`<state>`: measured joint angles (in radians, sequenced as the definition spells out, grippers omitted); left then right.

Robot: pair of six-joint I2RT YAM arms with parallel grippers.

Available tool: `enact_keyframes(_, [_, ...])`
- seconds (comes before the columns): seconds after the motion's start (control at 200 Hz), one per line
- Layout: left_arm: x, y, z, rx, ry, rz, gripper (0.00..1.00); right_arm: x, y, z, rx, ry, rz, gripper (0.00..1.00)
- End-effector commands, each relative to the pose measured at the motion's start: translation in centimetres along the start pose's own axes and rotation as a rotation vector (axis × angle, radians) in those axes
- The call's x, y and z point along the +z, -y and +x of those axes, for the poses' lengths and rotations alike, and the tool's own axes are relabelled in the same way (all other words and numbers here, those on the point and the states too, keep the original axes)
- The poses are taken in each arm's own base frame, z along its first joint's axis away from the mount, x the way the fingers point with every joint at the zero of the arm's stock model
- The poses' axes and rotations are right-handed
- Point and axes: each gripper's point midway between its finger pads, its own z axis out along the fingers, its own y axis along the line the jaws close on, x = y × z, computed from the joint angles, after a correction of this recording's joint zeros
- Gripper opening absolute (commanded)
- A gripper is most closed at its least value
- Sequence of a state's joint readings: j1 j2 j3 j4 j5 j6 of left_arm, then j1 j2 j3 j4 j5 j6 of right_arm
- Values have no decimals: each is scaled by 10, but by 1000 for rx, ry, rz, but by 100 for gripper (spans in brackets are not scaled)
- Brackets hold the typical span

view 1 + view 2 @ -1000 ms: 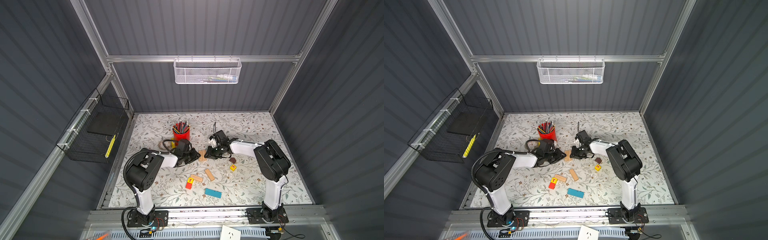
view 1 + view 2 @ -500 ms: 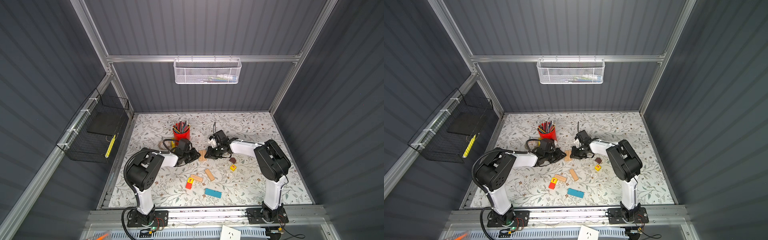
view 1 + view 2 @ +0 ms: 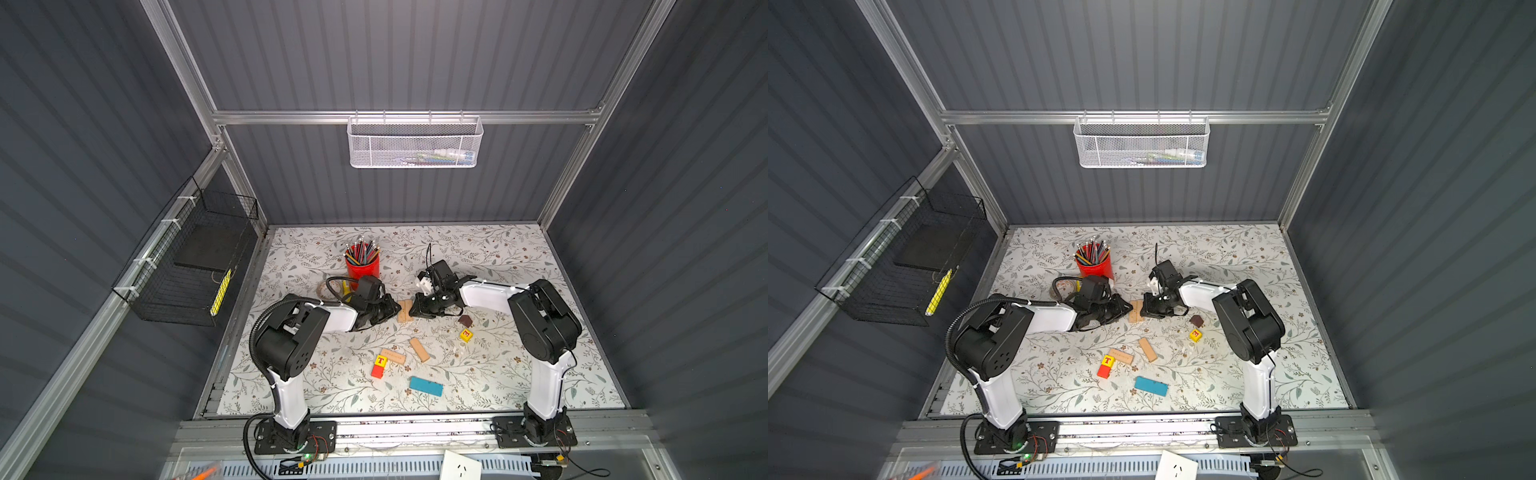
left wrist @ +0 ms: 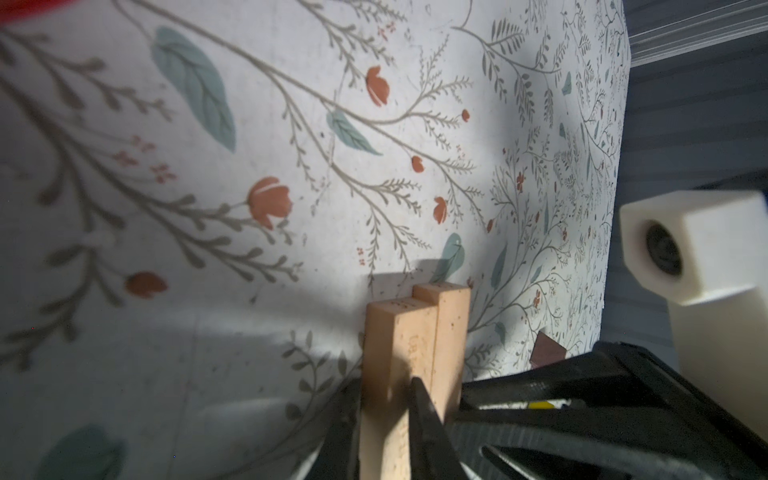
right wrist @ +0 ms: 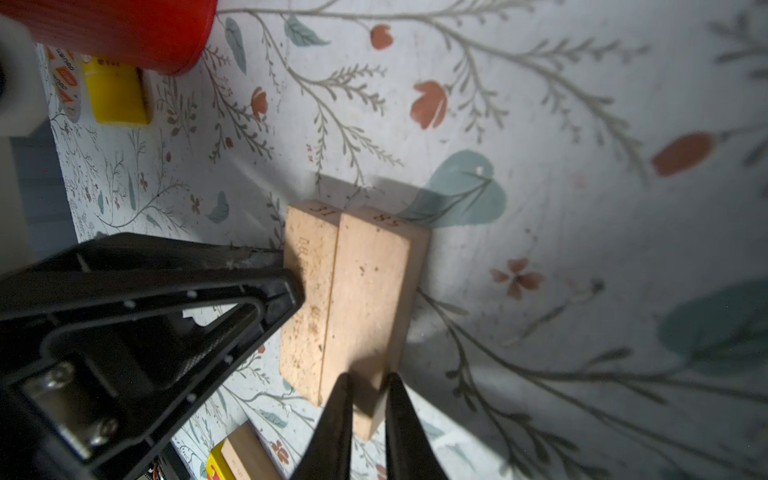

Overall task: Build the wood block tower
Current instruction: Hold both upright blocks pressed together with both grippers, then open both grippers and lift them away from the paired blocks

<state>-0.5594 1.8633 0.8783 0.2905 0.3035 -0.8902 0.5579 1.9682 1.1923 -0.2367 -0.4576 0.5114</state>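
Two tan planks [image 3: 405,311] lie side by side and touching at mid-table in both top views [image 3: 1136,311]. My left gripper [image 3: 392,309] is shut on the left plank [image 4: 386,340]; its neighbour [image 4: 451,332] lies against it. From the other side my right gripper [image 3: 416,309] is shut on the right plank [image 5: 370,291], with a fingertip [image 5: 338,411] on each side of its end. Loose nearer the front lie two more tan planks [image 3: 392,356], a yellow T cube [image 3: 380,360], a red cube [image 3: 377,371], a blue plank [image 3: 425,386], a yellow E cube [image 3: 466,334] and a dark brown roof piece [image 3: 464,320].
A red pencil cup [image 3: 362,264] stands just behind the left gripper, with a yellow glue stick [image 3: 345,286] and a tape roll [image 3: 322,289] beside it. A black wire basket [image 3: 195,266] hangs on the left wall and a white mesh basket [image 3: 415,143] on the back wall.
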Motion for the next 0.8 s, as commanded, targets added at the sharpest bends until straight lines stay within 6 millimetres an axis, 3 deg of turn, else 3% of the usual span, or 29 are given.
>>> enact_keyframes(0.0, [7, -17, 5, -3, -28, -61, 21, -2, 12, 15, 4, -45, 44, 18])
enact_keyframes(0.39, [2, -12, 3, -5, -11, -44, 23, -3, 2, 15, -2, -39, 8, 18])
enact_keyframes(0.63, [-14, 10, -7, 15, 35, 16, 32, -19, -4, 8, -7, 2, 15, 25])
enact_keyframes(0.791, [-22, 9, -1, 6, 25, 18, 34, -28, -9, 8, -12, 11, 7, 26])
